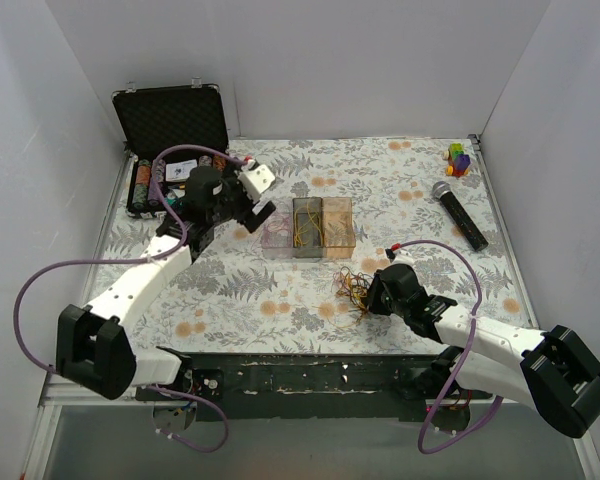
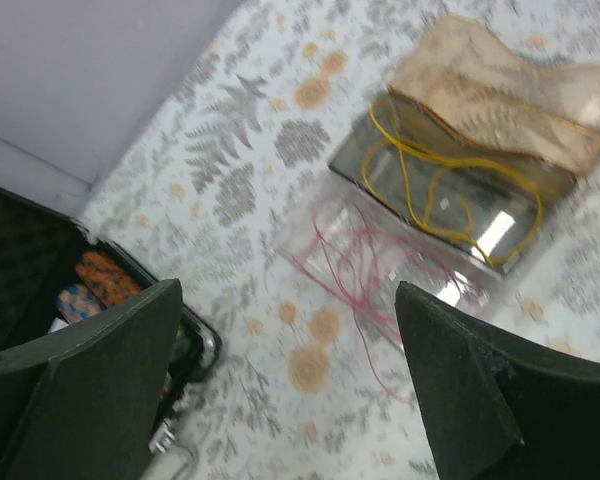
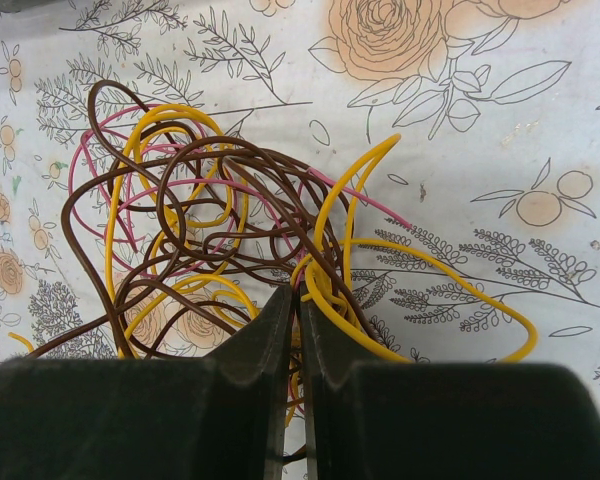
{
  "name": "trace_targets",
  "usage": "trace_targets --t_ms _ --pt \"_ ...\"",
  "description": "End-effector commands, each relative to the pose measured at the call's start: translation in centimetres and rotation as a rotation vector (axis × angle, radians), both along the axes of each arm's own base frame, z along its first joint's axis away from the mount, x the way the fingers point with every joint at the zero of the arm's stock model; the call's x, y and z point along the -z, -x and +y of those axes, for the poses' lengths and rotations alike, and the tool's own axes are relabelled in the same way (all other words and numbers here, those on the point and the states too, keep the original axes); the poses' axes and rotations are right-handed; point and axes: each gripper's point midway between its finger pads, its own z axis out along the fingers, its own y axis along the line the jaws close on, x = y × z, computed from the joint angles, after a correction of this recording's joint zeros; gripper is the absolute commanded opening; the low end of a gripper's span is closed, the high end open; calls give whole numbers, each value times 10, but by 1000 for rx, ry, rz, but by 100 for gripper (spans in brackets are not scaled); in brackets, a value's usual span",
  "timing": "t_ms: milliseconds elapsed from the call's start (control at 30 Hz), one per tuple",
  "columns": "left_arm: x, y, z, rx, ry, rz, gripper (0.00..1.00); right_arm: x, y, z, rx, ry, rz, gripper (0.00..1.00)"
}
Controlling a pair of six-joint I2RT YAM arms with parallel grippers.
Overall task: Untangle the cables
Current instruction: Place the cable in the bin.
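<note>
The cables (image 3: 220,220) are a tangle of thin brown, yellow and pink wires on the floral cloth, also in the top view (image 1: 354,291) at front centre. My right gripper (image 3: 298,300) is shut on strands at the near edge of the tangle; it shows in the top view (image 1: 372,296) too. My left gripper (image 2: 285,330) is open and empty, hovering above the cloth left of three small trays; in the top view it (image 1: 263,214) is beside them. A clear tray (image 2: 380,255) holds pink wire, a dark tray (image 2: 450,185) holds yellow wire.
A tan tray (image 1: 337,226) stands right of the dark one. An open black case (image 1: 170,135) with small items is at back left. A microphone (image 1: 459,214) and a small coloured toy (image 1: 459,158) lie at back right. White walls enclose the table.
</note>
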Motion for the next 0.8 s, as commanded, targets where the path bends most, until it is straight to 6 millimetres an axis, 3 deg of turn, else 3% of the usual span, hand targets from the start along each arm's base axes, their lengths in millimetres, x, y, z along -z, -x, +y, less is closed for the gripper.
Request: trace_targets --t_ms 0,167,367,500,767 --pt "79 61 19 136 -82 257 89 27 23 -21 -11 105 100 15" --pt "130 89 39 191 -158 341 90 24 21 -21 -11 104 93 15" --pt "160 82 43 197 -209 294 86 22 20 -21 -4 104 88 15" --pt "153 49 48 112 -218 142 79 22 21 -22 0 106 87 15" --pt "159 30 53 88 -272 22 69 26 22 -21 -8 108 99 15"
